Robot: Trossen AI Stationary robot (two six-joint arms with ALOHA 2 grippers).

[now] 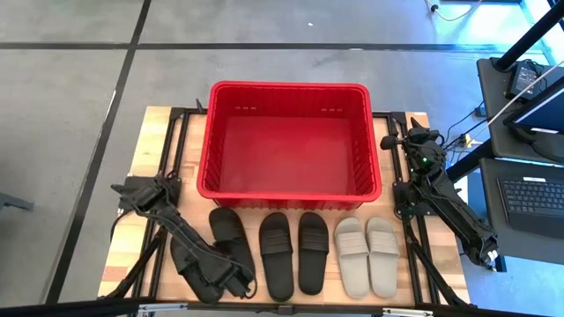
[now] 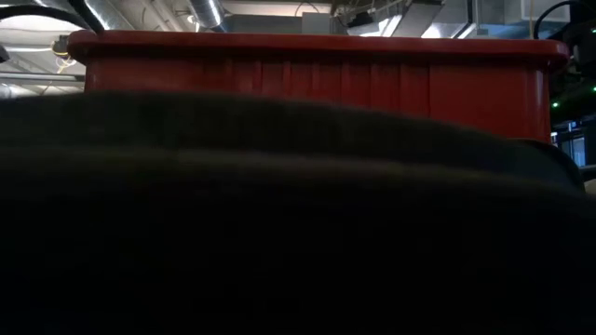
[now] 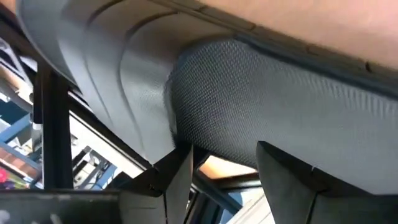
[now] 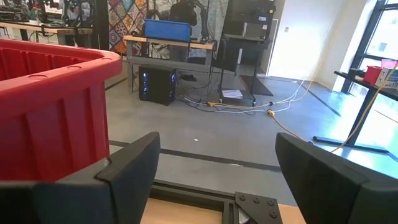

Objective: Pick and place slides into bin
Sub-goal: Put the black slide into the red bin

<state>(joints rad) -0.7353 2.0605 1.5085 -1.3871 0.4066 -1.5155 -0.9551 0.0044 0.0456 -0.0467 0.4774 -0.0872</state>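
The left gripper is down at the near left of the worktop, right at the leftmost black slide. In the left wrist view its two fingers stand apart with the slide's textured foam filling the frame just past them, so the gripper is open and nothing is pinched yet. The high view cannot settle whether the tips touch the slide, as the arm covers that spot.

The step in hand looks like the first grasp. To do it well, the fingers should straddle one edge of the sole or the strap, not press flat on top, and close only once foam lies clearly between them. The foam will likely give, so a deep bite is safer than a tip pinch. The lift needs to clear the bin rim, which stands tall just behind the row.

Outward from there, a second black slide lies just beside the arm, then a black pair, then a beige pair, all in a row on the worktop in front of the bin. The bin holds no slides.

The right gripper waits at the right edge beside the bin's far right corner, its fingers wide open on nothing.
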